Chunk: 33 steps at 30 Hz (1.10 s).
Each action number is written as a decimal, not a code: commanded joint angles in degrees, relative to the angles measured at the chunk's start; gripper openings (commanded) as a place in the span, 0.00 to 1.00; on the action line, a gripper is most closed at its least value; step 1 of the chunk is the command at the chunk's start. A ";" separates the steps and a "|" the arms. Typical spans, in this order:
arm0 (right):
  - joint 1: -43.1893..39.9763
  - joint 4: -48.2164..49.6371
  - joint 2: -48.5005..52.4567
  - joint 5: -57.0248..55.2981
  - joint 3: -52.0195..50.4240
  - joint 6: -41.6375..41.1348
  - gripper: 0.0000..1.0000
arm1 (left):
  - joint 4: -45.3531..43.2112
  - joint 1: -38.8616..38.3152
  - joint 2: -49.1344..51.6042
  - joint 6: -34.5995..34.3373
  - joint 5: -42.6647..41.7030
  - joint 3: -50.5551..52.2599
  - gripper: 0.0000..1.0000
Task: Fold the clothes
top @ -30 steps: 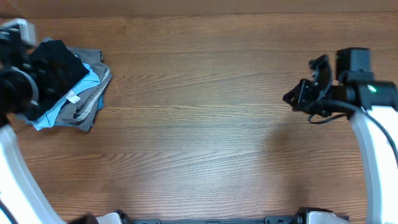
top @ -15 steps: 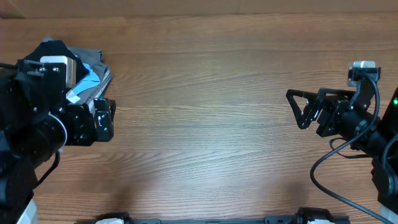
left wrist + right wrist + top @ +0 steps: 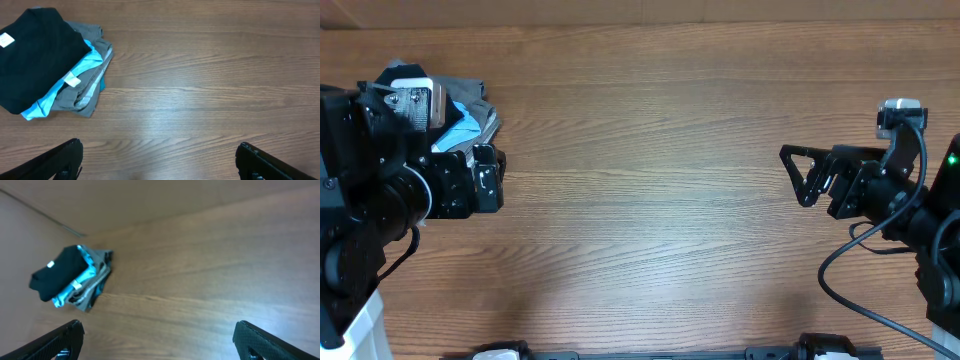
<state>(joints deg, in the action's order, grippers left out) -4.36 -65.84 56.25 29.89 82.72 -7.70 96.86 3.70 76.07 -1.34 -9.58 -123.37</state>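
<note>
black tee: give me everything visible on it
The black T-shirt is a plain, soft, matte fabric with no print. It is folded into a compact bundle, and a small white label shows near one corner. It lies flat on top of the pile, on a light blue shirt over grey garments, at the wooden table's far left. Only the pile touches it.

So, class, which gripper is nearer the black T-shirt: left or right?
Left. The left gripper is high above the table, a little below and to the right of the black T-shirt in the overhead view. The right gripper is far off at the opposite side.
</note>
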 commanded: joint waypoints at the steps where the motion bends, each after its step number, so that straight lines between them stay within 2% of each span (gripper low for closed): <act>1: 0.15 -2.14 -0.20 -2.40 0.61 0.28 1.00 | -0.07 -0.44 0.72 -0.55 0.61 0.00 1.00; 6: 0.28 -1.05 -0.57 -1.86 0.61 2.43 1.00 | -0.07 -0.46 1.25 -0.52 0.61 0.00 1.00; 9: 1.60 -0.39 -1.29 -1.92 0.61 8.81 1.00 | -0.07 -0.46 1.42 -0.55 0.61 0.00 1.00; 14: 8.74 0.98 -3.13 -3.72 0.52 19.30 1.00 | -0.07 -0.44 1.44 -0.52 0.61 0.00 1.00; 17: 12.94 2.56 -4.33 -8.92 0.50 19.96 1.00 | -0.07 -0.46 1.44 -0.55 0.61 0.00 1.00; 21: 13.25 4.15 -7.69 -11.98 -1.22 20.09 1.00 | -0.07 -0.46 1.44 -0.52 0.61 0.00 1.00; 27: 13.20 14.38 -16.92 -14.12 -12.70 20.17 1.00 | -0.07 -0.46 1.44 -0.55 0.61 0.00 1.00; 33: 13.20 24.81 -27.63 -15.32 -32.74 20.15 1.00 | -0.07 -0.46 1.44 -0.55 0.61 0.00 1.00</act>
<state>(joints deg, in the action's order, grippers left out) 8.78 -42.98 31.66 16.03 56.93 12.08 96.86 3.70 77.17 -1.34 -9.47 -123.35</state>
